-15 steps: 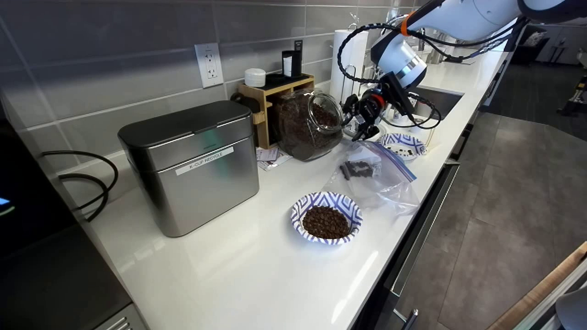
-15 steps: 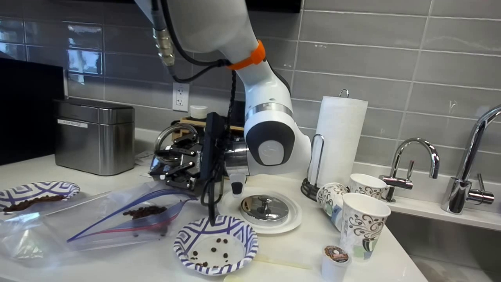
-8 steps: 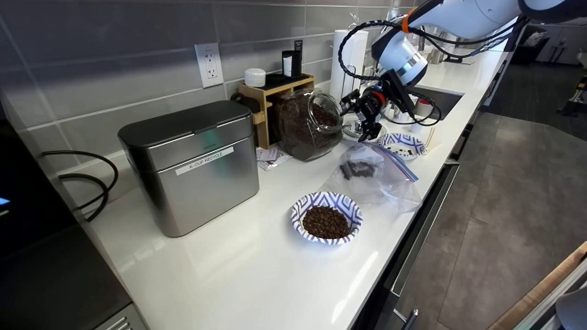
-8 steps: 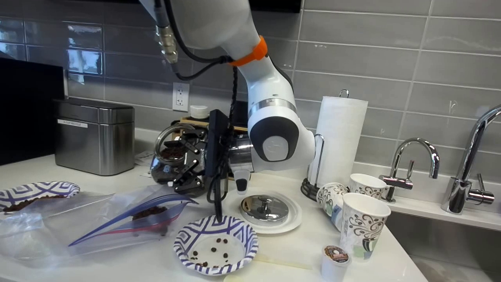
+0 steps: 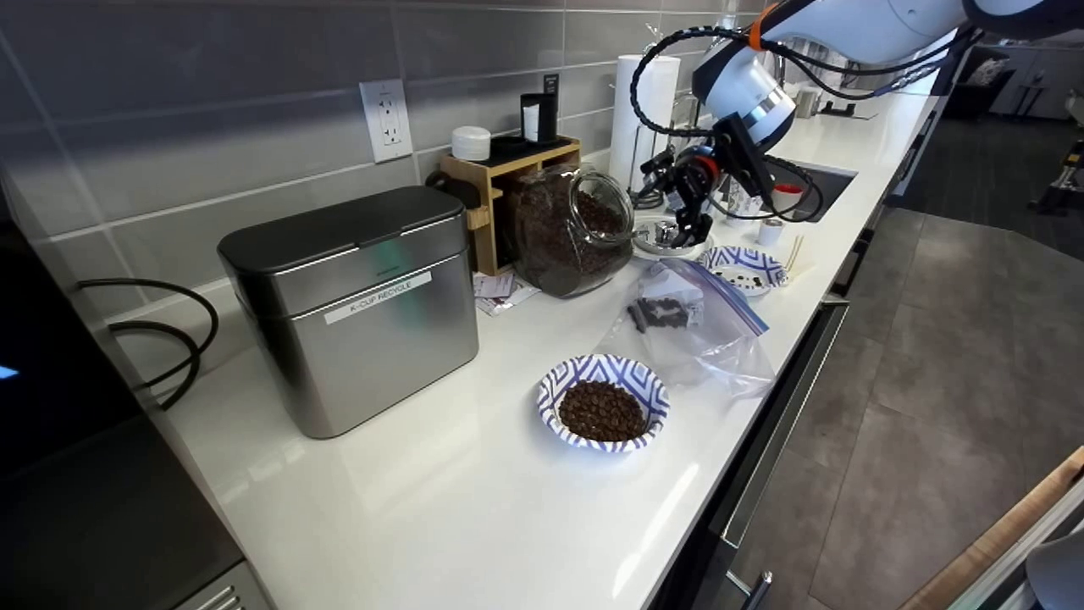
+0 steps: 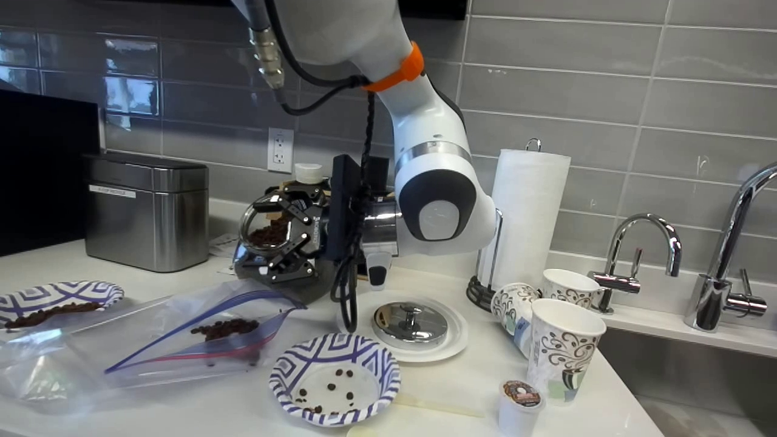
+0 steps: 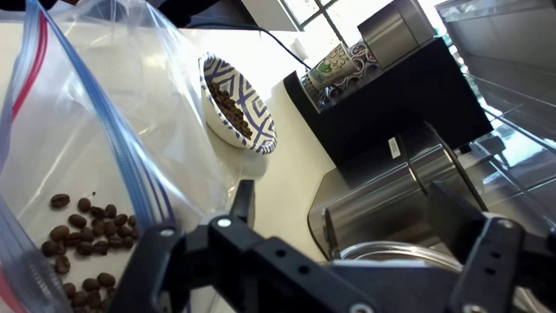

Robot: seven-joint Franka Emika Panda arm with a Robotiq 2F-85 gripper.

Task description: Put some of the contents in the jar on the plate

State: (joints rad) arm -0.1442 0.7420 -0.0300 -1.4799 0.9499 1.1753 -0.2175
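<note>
My fingers (image 7: 244, 201), spread apart, hang farther from the jar (image 5: 550, 233) than a second ago, its mouth (image 5: 603, 207) slanting out from the wall (image 5: 246, 119), its long axis unclear.

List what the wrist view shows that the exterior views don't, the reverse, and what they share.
Only the wrist view shows the window and the cup at the black machine. In both exterior views but not the wrist view: the towel roll, the sparser bowl and the beans in the jar. All share the black machine, the open claw, the bag, the steel bin and the fuller bowl.
</note>
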